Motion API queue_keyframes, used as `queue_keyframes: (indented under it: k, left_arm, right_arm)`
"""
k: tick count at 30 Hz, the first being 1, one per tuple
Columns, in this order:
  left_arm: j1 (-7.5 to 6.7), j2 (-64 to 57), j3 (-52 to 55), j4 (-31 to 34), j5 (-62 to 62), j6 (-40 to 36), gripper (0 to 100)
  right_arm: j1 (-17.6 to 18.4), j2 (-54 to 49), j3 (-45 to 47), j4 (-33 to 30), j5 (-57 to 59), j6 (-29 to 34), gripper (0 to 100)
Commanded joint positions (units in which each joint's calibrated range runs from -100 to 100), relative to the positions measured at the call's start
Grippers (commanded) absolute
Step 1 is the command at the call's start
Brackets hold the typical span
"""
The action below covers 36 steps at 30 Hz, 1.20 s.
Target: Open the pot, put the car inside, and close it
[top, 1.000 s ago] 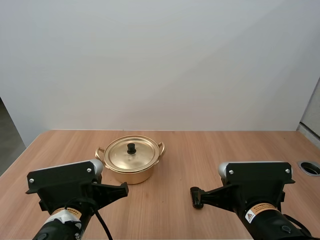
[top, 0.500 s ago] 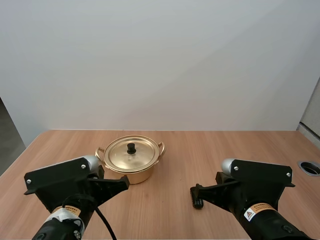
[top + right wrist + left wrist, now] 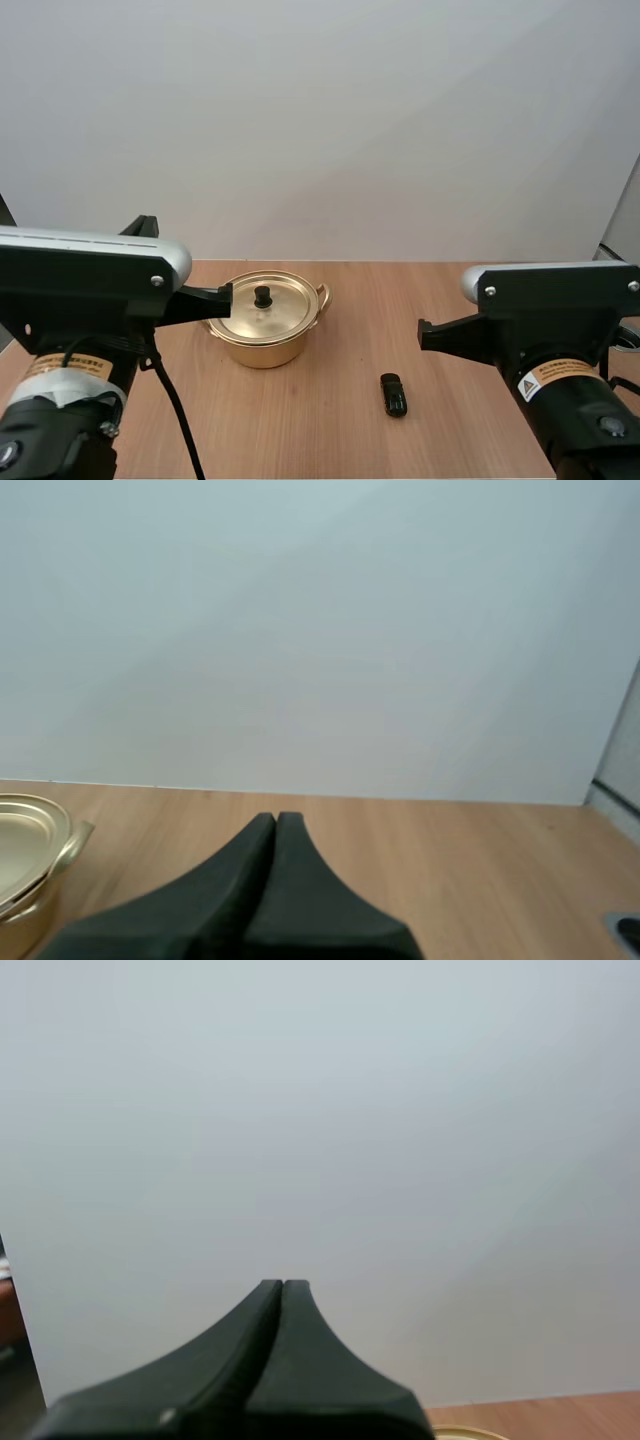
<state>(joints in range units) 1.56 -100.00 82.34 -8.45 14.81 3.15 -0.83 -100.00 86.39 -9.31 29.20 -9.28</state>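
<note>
Both grippers are closed on nothing, fingers pressed together into one dark wedge. The left gripper hangs high by the left side of the pot, the right gripper high at the right. The gold pot stands left of centre on the table with its lid on. The small black car lies nearer and to the right, well apart.

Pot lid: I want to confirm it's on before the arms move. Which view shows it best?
The high view: the whole lid sits on the pot, knob up. The right wrist view catches part of one side; the left wrist view, a thin gold sliver.
</note>
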Motion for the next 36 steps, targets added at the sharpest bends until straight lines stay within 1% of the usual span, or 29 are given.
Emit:
queue_keyframes:
  k: [1,3,5,7,9,11,13,15,17,19,20,25,28,29,30,32,33,36]
  left_arm:
    - [0.2,0.0,-13.29,-0.27,32.9,5.16,0]
    - [0.34,0.0,-15.77,-0.27,34.0,5.16,0]
    - [0.34,0.0,-16.4,-0.27,34.46,5.16,0]
    - [0.34,0.0,-16.4,0.48,35.18,5.37,0]
    - [0.34,0.0,-16.4,0.81,34.83,5.5,0]
    - [0.34,0.33,-16.4,0.23,33.42,7.09,0]
    - [0.4,4.5,-16.4,-2.85,33.66,10.41,0]
    - [0.43,11.08,-16.45,-6.41,37.92,15.97,0]
    - [0.77,18.56,-17.54,-8.54,44.36,18.74,0]
    - [1.46,27.65,-20.15,-10.58,49.75,18.98,0]
    - [1.57,31.21,-21.55,-11.75,51.23,19.57,0]
    - [1.57,47.94,-29.99,-20.49,52.11,26.17,0]
    - [1.57,54.61,-34.6,-21.69,52.11,26.11,0]
    - [1.57,56.23,-35.7,-21.69,52.11,25.33,1]
    - [1.57,58.09,-36.98,-21.69,52.45,24.92,6]
    - [1.57,60.99,-39.22,-21.69,54.08,24.69,21]
    - [1.57,62.36,-40.02,-21.69,54.57,24.16,31]
    - [1.57,65.53,-41.17,-21.69,54.73,22.53,71]
  right_arm:
    - [0.02,0.0,-10.71,-16.08,27.65,0.55,0]
    - [0.02,0.0,-13.12,-13.36,32.32,1.04,0]
    - [0.02,0.0,-14.17,-12.26,32.09,0.56,0]
    - [0.02,0.0,-14.62,-9.94,30.31,-3.41,0]
    - [0.02,0.0,-14.62,-6.16,27.5,-8.09,0]
    - [0.02,0.0,-14.62,-0.15,23.1,-13.55,0]
    - [0.02,0.36,-14.62,7.39,19.8,-19.21,0]
    - [0.02,2.34,-14.62,14.05,20.37,-24.99,0]
    - [0.02,4.79,-14.62,19.05,23.3,-28.44,0]
    - [0.02,6.1,-14.62,21.11,26.52,-29.51,0]
    - [0.02,6.42,-14.62,21.46,28.15,-29.51,0]
    - [0.02,6.46,-14.62,21.46,34.22,-29.51,0]
    - [0.02,6.46,-14.49,21.46,35.24,-29.51,0]
    - [0.02,6.46,-14.36,21.46,35.24,-29.51,0]
    - [0.02,6.46,-14.18,21.46,35.46,-29.51,0]
    - [0.02,6.46,-14.2,21.46,35.46,-29.74,0]
    - [0.02,6.46,-14.2,21.46,35.46,-29.74,0]
    - [0.02,6.46,-14.2,21.46,35.46,-29.84,0]
